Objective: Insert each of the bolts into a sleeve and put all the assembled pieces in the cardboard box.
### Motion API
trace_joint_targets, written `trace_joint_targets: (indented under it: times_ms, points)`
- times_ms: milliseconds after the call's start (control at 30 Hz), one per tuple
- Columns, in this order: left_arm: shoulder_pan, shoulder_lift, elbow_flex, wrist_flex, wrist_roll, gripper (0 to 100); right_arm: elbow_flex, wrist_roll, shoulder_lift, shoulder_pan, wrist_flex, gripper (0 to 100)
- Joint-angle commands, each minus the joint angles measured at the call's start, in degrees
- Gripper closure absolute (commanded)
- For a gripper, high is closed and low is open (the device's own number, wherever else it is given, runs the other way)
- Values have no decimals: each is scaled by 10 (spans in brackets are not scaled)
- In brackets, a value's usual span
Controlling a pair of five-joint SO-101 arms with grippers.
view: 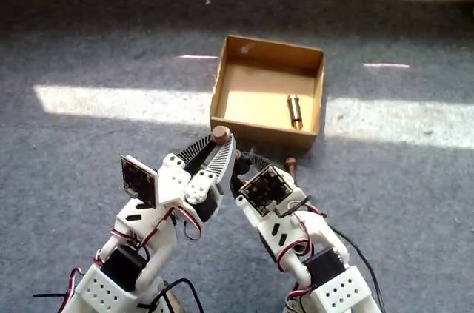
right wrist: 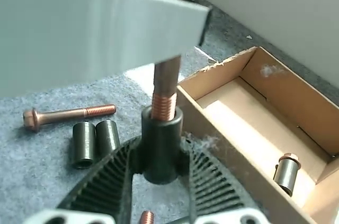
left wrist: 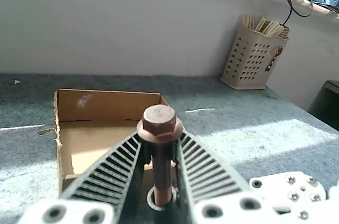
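My left gripper point(view: 220, 144) is shut on a copper bolt point(left wrist: 159, 122), held head-up just in front of the cardboard box point(view: 263, 129). The bolt's threaded end point(right wrist: 163, 105) sits in the mouth of a dark sleeve point(right wrist: 161, 144). My right gripper point(right wrist: 160, 155) is shut on that sleeve, directly under the left gripper. Inside the box lies one assembled piece point(view: 295, 111), also visible as the assembled piece point(right wrist: 287, 173) in the right wrist view. A loose bolt point(right wrist: 68, 116) and two loose sleeves point(right wrist: 95, 141) lie on the carpet.
Grey carpet covers the surface, with a sunlit strip across it. Another bolt point(view: 289, 167) lies by the box's front right corner. In the left wrist view a beige holder point(left wrist: 254, 57) stands against the far wall. Both arms crowd together in front of the box point(left wrist: 60, 144).
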State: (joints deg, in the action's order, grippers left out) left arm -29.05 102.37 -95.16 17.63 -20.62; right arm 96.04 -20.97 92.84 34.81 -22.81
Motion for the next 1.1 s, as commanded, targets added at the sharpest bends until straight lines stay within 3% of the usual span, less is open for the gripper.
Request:
trace_joint_targets:
  times_ms: [0,500,700,900,1067]
  points:
    - [-4,17,-12,-2,26,994,76,20,7,-29,2,993]
    - [-4,16,-20,-2,55,994,53,45,7,-45,2,993]
    - [-1,19,-9,-2,52,994,55,40,116,-38,19,993]
    - [-2,19,15,1,52,994,56,-52,123,11,28,993]
    - [-1,18,11,1,52,994,58,-56,125,9,80,993]
